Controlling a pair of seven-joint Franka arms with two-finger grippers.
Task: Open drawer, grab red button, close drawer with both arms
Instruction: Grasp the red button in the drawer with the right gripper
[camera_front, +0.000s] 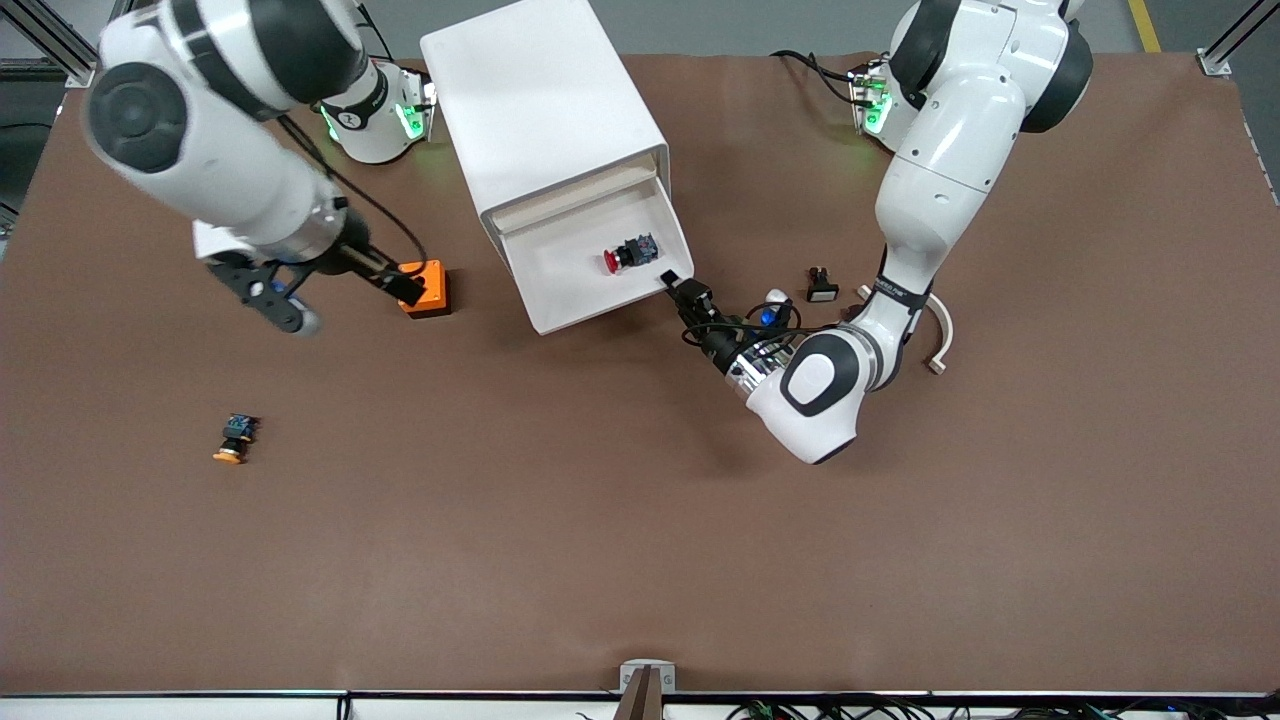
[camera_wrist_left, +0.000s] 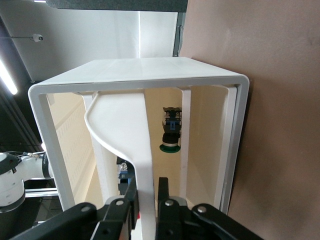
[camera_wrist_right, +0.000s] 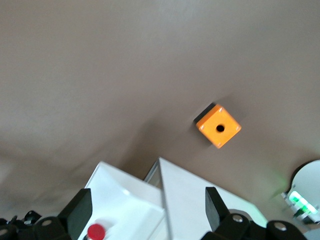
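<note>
The drawer (camera_front: 575, 290) stands pulled out of the white cabinet (camera_front: 540, 110), toward the front camera. The red-capped button (camera_front: 622, 258) lies on its side in the drawer. My left gripper (camera_front: 669, 281) is at the drawer's front corner, toward the left arm's end. In the left wrist view its fingers (camera_wrist_left: 162, 192) clasp the drawer's thin white wall (camera_wrist_left: 135, 135), one on each side. My right gripper (camera_front: 405, 284) hangs open over the orange box (camera_front: 428, 290), with nothing held. The right wrist view shows its wide-set fingers (camera_wrist_right: 80, 210) framing the drawer (camera_wrist_right: 125, 205) and the button's red cap (camera_wrist_right: 96, 231).
A yellow-capped button (camera_front: 233, 438) lies on the brown table toward the right arm's end. A small black switch (camera_front: 821, 287) and a white curved piece (camera_front: 941, 335) lie beside the left arm. A green-capped button (camera_wrist_left: 170, 136) sits inside the cabinet (camera_wrist_left: 140, 75).
</note>
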